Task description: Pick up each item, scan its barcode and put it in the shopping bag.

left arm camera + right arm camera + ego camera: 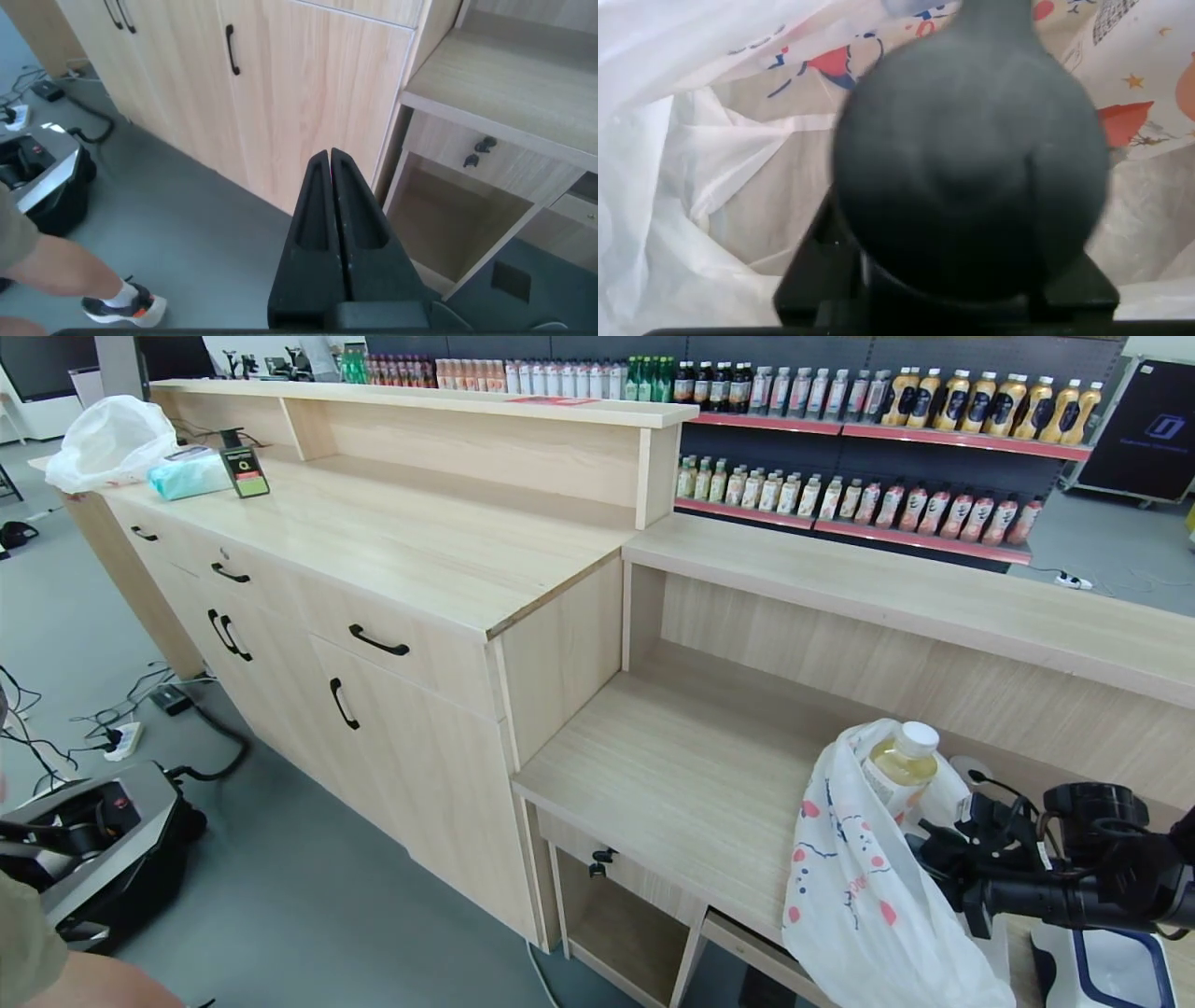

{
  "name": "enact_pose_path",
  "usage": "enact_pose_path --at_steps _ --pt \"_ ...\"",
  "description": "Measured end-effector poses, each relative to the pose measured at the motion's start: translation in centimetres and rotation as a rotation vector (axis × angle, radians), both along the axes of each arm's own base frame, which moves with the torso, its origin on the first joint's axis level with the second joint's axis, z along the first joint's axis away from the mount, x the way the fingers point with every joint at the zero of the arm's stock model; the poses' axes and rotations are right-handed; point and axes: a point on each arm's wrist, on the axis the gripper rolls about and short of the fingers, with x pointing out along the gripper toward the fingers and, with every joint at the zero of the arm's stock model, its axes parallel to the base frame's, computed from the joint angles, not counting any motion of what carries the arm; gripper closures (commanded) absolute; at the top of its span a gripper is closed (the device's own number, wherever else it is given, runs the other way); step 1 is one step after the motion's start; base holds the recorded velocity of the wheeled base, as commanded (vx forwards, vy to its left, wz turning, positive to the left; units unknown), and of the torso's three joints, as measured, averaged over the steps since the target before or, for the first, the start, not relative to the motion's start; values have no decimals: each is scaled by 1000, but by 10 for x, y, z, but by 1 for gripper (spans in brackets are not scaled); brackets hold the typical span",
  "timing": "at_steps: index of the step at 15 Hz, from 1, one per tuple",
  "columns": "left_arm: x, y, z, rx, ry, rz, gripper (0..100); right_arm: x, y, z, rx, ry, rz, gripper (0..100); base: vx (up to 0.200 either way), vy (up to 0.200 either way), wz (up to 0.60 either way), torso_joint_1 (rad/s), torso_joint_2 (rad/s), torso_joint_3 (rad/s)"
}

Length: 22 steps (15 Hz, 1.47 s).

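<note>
1. Your right gripper (934,866) sits at the mouth of the shopping bag (854,896), on the bag's right side. You cannot tell whether it is spread or clamped, because black housing and bag film cover it.
2. Through the right wrist camera you get a dark round shape (971,159) straight ahead, too blurred to identify. The bag's white film with red-and-blue print (710,187) lies all around it.
3. The bottle (904,763) stands upright in the open top of the bag, just beside the right gripper. It holds a pale yellow drink and has a white cap, and its neck and cap rise above the film.
4. The bag stands at the front edge of the lower counter (681,775), and its lower part hangs over that edge.
5. Your left gripper (330,159) has its two black fingers pressed flat together with nothing between them. It hangs over the grey floor (187,215) in front of the cabinet doors (308,84), well apart from the bag.
6. A white-and-blue device (1102,963) rests on the counter under the right arm.
7. Farther out, at the far end of the upper counter (392,532), there are three things: a white plastic sack (107,439), a teal pack (187,476) and a small black stand (245,472). Shelves of bottled drinks (840,499) run behind.
</note>
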Motion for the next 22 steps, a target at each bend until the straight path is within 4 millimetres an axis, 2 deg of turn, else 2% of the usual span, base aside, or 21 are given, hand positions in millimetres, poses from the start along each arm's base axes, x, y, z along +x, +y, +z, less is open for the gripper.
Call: enact_pose_path --at_steps 2,8,10,12,14,17,20,22 --pt "0 0 0 0 0 0 100 -1 0 3 3 3 -3 0 0 0 0 0 0 0" --pt "0 0 0 0 0 0 100 -13 4 29 27 -70 28 0 0 0 0 0 0 0" --pt "0 0 0 0 0 0 100 -19 4 46 27 -102 13 0 0 0 0 0 0 0" --pt "0 0 0 0 0 0 100 -28 4 73 39 -143 -25 0 0 0 0 0 0 0" --pt "0 0 0 0 0 0 100 -45 2 103 65 -183 -88 0 0 0 0 0 0 0" --pt "0 0 0 0 0 0 100 -82 1 141 101 -230 -202 0 0 0 0 0 0 0" --pt "0 0 0 0 0 0 100 -119 -2 168 75 -315 -318 0 0 0 -400 0 2 3" --pt "0 0 0 0 0 0 100 -132 -2 185 7 -385 -425 0 0 0 -600 0 5 2"
